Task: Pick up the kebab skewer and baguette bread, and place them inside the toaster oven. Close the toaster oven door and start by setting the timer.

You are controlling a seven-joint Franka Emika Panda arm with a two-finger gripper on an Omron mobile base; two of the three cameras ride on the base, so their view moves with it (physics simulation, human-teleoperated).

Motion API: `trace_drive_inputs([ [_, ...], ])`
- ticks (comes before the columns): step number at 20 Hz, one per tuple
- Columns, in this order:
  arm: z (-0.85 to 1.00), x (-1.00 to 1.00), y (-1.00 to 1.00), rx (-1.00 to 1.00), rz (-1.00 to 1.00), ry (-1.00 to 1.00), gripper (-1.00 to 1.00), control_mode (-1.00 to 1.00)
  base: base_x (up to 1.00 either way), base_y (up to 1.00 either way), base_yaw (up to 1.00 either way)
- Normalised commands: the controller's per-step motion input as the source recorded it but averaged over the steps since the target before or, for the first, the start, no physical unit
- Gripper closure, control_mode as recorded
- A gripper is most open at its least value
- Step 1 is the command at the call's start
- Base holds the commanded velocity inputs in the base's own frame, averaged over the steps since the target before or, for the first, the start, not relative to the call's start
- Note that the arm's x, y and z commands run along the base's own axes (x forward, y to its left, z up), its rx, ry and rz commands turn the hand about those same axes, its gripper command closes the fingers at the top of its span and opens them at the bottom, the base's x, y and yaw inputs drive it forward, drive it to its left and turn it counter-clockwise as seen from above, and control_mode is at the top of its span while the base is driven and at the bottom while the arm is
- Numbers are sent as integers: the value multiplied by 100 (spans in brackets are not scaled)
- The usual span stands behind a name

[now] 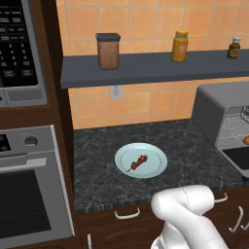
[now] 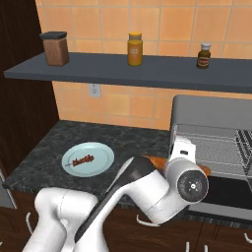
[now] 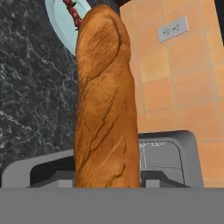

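honestly, a good part of what i need is hidden from me. in the right base view my own arm's wrist sits in front of the toaster oven [image 2: 216,118], and the pincer itself is covered by it; the baguette bread [image 2: 156,161] shows as an orange-brown strip on either side of the wrist. in the left base view the oven is cut off at the right edge, with just a sliver of the baguette bread [image 1: 246,140] at its mouth. in the hand view the baguette bread [image 3: 105,100] runs right up the middle and the fingertips show on either side of it at the bottom, but i cannot tell whether it grips the loaf.

the toaster oven door [image 2: 231,189] is folded down open, its dark glass lying flat in front of the wire rack [image 2: 216,142], and the baguette lies at that opening, near the rack's front edge.

the pale plate [image 1: 127,163] rests on the dark stone surface [image 1: 97,170] well left of the oven and carries the kebab skewer [image 1: 138,162], lying slantwise across its middle. the shelf [image 2: 162,69] above holds a brown lidded jar [image 2: 55,48], a yellow bottle [image 2: 135,48] and a small dark bottle [image 2: 204,55].
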Motion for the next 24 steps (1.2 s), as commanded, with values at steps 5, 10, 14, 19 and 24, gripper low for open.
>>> trace_drive_inputs([
  [5,0,33,-68,-1,15,-5,100,-100,0,0,0],
  [10,0,50,-32,0,11,0,100,-100,0,0,0],
  [14,-7,54,-31,0,11,0,100,-100,0,0,0],
  [19,-3,54,-35,0,11,0,100,-100,0,0,0],
  [24,-33,45,-34,-1,3,0,100,-100,0,0,0],
])
